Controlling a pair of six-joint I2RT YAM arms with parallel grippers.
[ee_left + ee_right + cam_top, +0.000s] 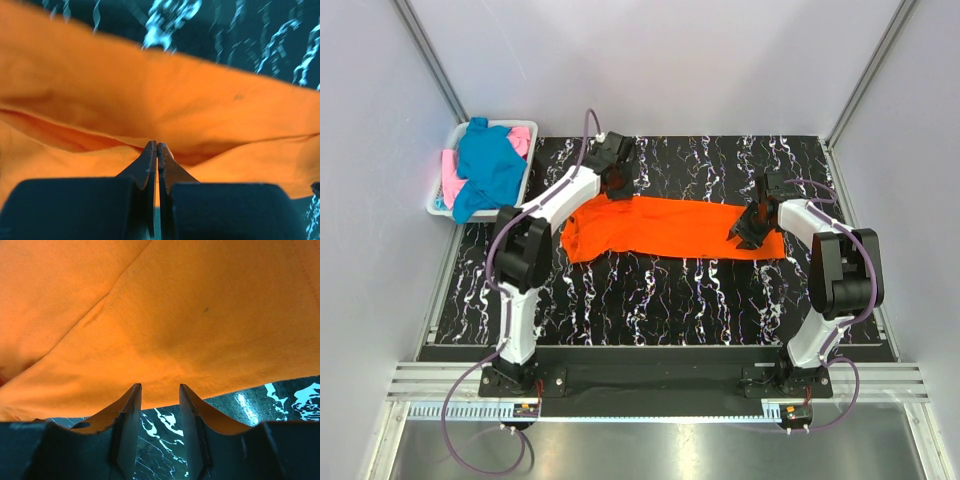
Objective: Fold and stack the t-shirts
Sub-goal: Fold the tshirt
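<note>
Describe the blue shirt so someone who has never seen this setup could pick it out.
Beside the far left corner of the black marbled table sits a white basket. The blue shirt lies heaped in it over a pink shirt. It is crumpled, unlike the orange shirt spread flat on the table.

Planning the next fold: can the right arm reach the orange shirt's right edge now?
Probably yes: the right gripper is open right at the edge of the orange shirt; the shirt's edge shows between its jaws.

One t-shirt [670, 228] across the table's [650, 290] middle; basket [437, 206] with more t-shirts [490, 165] beside its far-left corner.
</note>
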